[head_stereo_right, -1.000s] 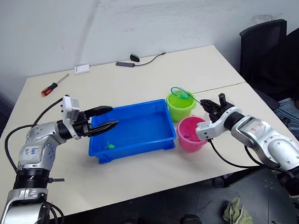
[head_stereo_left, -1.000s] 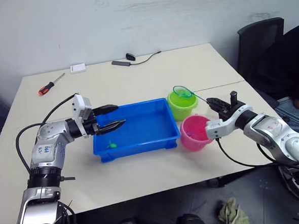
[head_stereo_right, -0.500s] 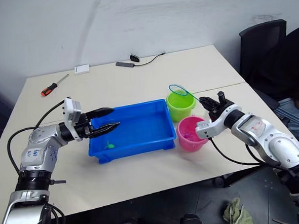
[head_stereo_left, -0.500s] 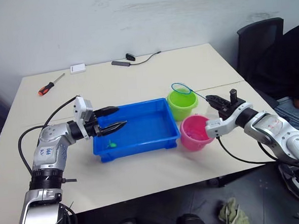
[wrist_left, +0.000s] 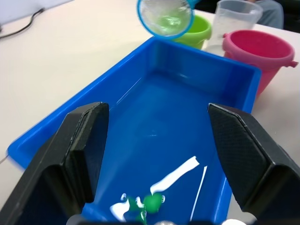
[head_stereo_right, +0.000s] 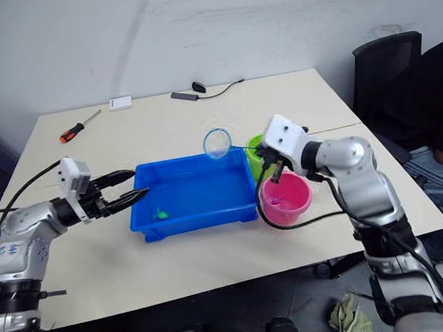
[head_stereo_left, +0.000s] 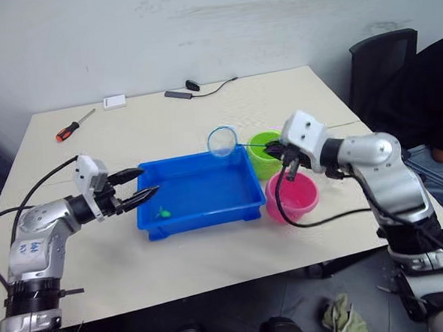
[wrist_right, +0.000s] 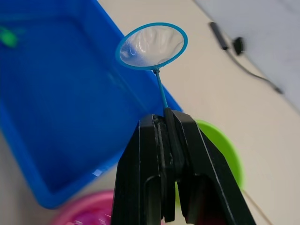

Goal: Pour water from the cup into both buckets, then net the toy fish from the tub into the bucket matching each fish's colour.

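The cup (wrist_left: 233,18) stands behind the pink bucket (wrist_left: 258,52), its top cut by the picture edge in the left wrist view; in the head views the right arm hides it. The green bucket (head_stereo_left: 262,145) is partly covered by the right gripper (head_stereo_left: 279,149). The net (wrist_right: 152,46) handle runs thin between the closed fingers (wrist_right: 180,154). A green fish (wrist_left: 152,202) in the tub (wrist_left: 243,84) sits low in the left wrist view, its shape broken by glare. The contents of the pink bucket are too small to tell.
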Robot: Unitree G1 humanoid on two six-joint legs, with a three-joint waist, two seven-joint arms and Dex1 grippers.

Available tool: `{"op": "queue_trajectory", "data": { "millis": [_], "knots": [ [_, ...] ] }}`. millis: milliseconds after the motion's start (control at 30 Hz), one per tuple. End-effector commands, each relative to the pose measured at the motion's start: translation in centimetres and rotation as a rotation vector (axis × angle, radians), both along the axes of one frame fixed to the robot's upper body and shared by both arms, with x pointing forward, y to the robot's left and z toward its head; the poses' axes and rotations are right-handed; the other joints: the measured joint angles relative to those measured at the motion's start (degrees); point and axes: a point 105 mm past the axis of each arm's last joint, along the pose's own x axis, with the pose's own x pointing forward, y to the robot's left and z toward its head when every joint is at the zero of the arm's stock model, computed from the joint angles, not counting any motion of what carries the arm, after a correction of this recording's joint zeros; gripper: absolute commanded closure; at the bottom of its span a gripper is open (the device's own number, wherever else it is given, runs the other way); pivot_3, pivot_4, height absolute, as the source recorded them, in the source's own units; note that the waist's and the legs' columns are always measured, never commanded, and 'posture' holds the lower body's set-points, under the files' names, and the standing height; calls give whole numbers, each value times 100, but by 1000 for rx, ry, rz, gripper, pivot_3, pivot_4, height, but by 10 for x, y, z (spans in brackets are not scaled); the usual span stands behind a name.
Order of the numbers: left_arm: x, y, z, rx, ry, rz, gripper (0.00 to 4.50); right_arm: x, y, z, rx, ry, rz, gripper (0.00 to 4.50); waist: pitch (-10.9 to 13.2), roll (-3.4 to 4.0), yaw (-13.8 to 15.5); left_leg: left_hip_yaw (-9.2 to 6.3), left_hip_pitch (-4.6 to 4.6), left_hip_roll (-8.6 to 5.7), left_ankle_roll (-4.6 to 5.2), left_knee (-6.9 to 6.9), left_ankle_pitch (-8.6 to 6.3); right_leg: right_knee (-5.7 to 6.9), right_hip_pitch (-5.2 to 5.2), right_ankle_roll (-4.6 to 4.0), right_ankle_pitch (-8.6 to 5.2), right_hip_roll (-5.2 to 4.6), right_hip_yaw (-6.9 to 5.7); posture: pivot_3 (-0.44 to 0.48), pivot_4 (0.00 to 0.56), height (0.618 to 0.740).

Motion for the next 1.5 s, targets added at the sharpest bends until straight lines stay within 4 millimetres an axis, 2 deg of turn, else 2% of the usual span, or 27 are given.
{"op": "queue_trajectory", "data": {
  "millis": [33,200,400,667,1100,1300,1500],
  "knots": [
    [-8,12,20,3,-41,61,829,-4,22,-8,-6,156,75,4500,0,1,10,-9,1,3,0,-1,-1,1,-10,-10,-6,-3,1,0,150,733],
    [-18,20,19,25,1,101,829,5,49,-28,-46,288,77,4500,-2,2,-1,-13,1,-4,-1,-5,-3,8,-11,-23,-11,-35,-6,0,150,733],
    [-24,24,19,44,6,113,829,8,58,-57,-162,343,85,4500,-1,2,5,-16,0,-18,6,-2,-8,7,-21,-32,-6,-47,-37,0,150,733],
    [-23,26,24,52,-15,111,829,6,82,-73,-236,393,159,4500,-3,1,-15,4,-6,-19,2,-4,-9,9,-9,-37,3,-46,-72,0,150,733],
    [-44,41,11,158,82,139,829,1,116,-83,-221,403,238,4500,-8,-7,-33,1,-1,-5,-9,-15,-15,9,-41,-37,2,-48,-89,0,150,733],
    [-49,44,13,158,77,155,829,12,130,-83,-152,386,193,4500,-9,-7,-33,1,0,1,-15,-24,-18,11,-47,-39,3,-52,-87,0,150,733],
    [-50,43,11,154,78,156,829,24,137,-71,-51,348,140,4500,-10,-10,-34,4,-4,0,-17,-31,-18,12,-57,-42,5,-52,-85,0,150,733]
  ]
}}
